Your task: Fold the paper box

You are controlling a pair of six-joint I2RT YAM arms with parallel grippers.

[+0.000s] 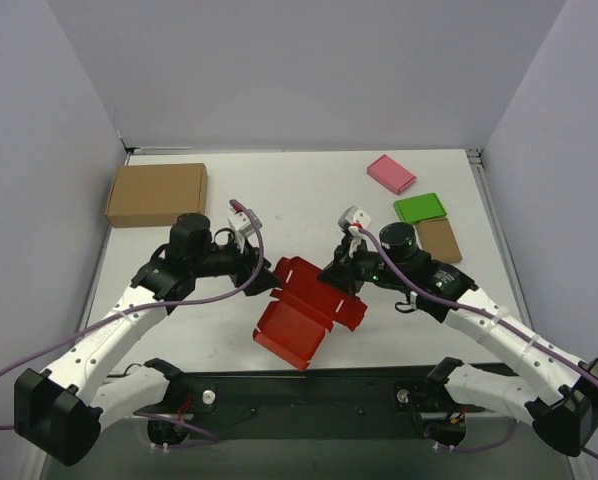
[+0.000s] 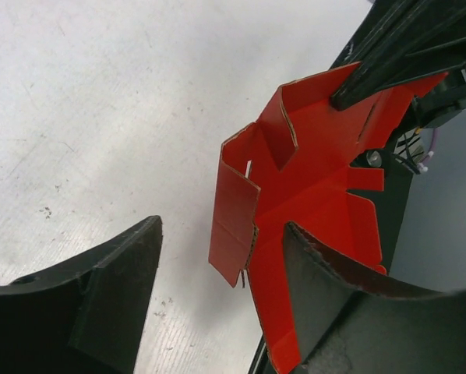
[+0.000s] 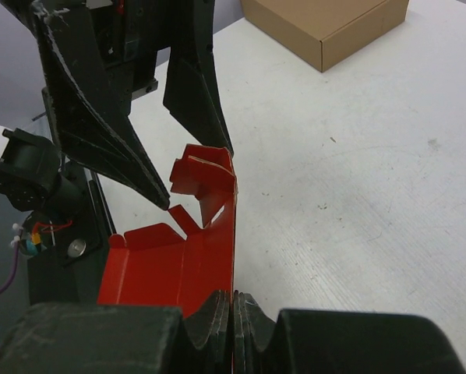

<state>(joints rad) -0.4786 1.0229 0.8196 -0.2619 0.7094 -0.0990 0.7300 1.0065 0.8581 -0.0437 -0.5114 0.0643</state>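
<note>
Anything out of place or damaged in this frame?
Nothing spilled or torn. Only the paper box is askew near the front edge of the table, half folded, flaps splayed; right gripper jaws shut on one wall, left gripper jaws open astride a flap.

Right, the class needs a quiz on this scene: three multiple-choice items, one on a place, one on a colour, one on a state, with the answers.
1. Where is the brown carton? A far left; B far right; C between the arms.
2. What colour is the paper box? A green; B red; C pink.
3. How is the right gripper? A wide open; B shut on the paper box; C shut on nothing.

Answers: 1 A, it sits far left in the top view. 2 B, it is bright red in every view. 3 B, its jaws pinch the box's wall in the right wrist view.
</note>
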